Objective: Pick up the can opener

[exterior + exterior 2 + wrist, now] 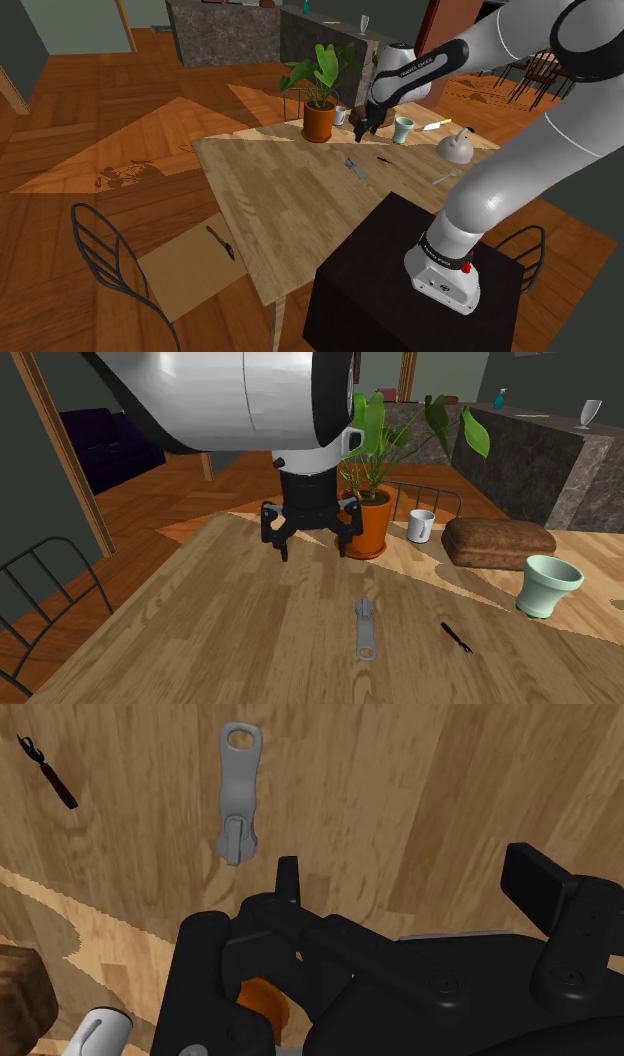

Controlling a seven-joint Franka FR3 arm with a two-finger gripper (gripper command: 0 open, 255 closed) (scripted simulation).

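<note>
The can opener (355, 168) (365, 629) (236, 799) is a slim grey tool with a ring at one end, lying flat on the wooden table (270, 190). My black gripper (363, 128) (313, 547) (410, 884) hovers above the table between the potted plant and the can opener. Its fingers (284, 547) stand well apart with nothing between them. In the wrist view the opener lies beyond the fingertips (288, 879), off to the side of one finger and not between them.
Just behind the gripper is an orange-potted plant (320, 120) (370, 522). A white mug (421, 526), brown loaf (497, 542), green cup (546, 586) and small black fork (458, 638) sit nearby. A white kettle (457, 147) stands farther along, a chair (110, 260) beside the table.
</note>
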